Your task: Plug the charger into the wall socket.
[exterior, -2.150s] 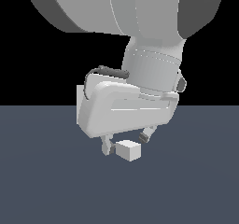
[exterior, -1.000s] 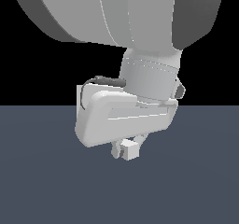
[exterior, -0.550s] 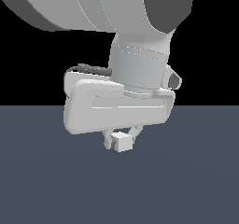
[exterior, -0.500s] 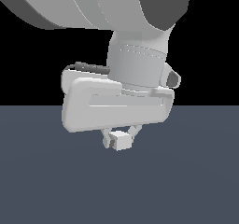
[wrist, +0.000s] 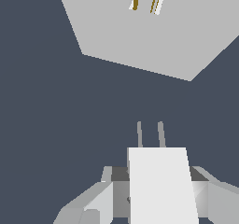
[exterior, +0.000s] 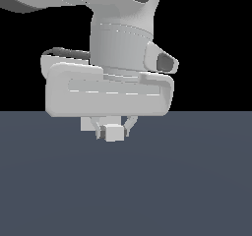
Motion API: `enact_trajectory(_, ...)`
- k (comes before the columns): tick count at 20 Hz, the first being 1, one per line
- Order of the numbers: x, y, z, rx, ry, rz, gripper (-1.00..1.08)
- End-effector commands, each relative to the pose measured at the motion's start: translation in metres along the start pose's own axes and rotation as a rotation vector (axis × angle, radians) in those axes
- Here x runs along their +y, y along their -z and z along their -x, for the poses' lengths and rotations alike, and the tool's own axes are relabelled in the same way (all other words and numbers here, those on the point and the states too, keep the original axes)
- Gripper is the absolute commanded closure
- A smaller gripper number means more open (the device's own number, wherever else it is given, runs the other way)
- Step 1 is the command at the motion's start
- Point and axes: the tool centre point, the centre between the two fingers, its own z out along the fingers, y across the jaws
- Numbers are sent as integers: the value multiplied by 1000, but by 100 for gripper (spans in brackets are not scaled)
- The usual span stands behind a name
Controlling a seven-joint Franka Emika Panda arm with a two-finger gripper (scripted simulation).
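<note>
White and pale grey things on slate blue, black behind

The charger (exterior: 113, 132) is plain white, with two grey prongs (wrist: 150, 134). The gripper (exterior: 114, 128) and arm (exterior: 123, 38) are pale grey (darker grey in shade). The wall socket (wrist: 154, 31) is flat light grey with brown-gold and white slot marks (wrist: 145, 4) at about its middle. The floor (exterior: 197, 181) is unpatterned slate blue.

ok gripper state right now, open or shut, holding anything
Gripper: closed on the charger, fingers on both its sides, its two prongs facing the wall socket.
</note>
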Motion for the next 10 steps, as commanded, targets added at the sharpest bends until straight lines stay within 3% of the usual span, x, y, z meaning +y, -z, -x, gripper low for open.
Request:
enact_trajectory(1, -5, 5, -5, 2, -42, 15, 108)
enact_trajectory(10, -17, 18, -19, 2, -156, 56, 108)
